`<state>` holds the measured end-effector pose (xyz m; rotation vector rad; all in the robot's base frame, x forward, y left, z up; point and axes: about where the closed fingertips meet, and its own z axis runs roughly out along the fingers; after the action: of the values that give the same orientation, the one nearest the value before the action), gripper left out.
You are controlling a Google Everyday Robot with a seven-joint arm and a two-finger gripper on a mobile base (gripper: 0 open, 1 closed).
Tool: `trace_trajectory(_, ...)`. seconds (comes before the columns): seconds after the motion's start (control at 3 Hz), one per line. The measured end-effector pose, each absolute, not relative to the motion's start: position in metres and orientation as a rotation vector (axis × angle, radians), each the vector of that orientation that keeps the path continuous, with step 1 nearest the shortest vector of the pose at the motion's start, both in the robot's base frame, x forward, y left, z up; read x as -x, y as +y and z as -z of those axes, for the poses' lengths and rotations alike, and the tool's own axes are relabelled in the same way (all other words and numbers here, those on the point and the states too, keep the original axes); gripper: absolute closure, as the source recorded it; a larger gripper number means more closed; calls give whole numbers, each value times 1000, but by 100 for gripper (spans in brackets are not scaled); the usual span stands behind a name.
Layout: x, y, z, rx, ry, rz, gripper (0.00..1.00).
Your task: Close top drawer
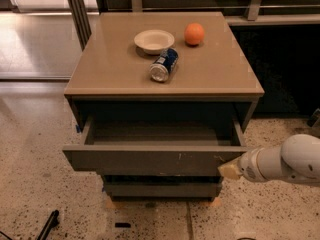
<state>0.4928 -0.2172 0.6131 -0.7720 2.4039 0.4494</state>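
You have: top drawer (150,160), partly open; gripper (230,170) at its front's right end; bowl (154,40), can (164,65), orange (194,34) on cabinet top (115,69).

On the cabinet (110,69): one bowl (154,40), one orange (194,34), one soda can (164,65). Under its top, one top drawer (150,160) and two lower drawer fronts (160,188). One gripper (231,170) at its front-right corner.
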Motion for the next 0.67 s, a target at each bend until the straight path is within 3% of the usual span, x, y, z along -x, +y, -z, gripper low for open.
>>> trace_trajectory(0.33, -492, -216, -613, 778, 2402, -449, 100)
trace_trajectory(0.67, -529, -194, -604, 917, 2378, -482, 100)
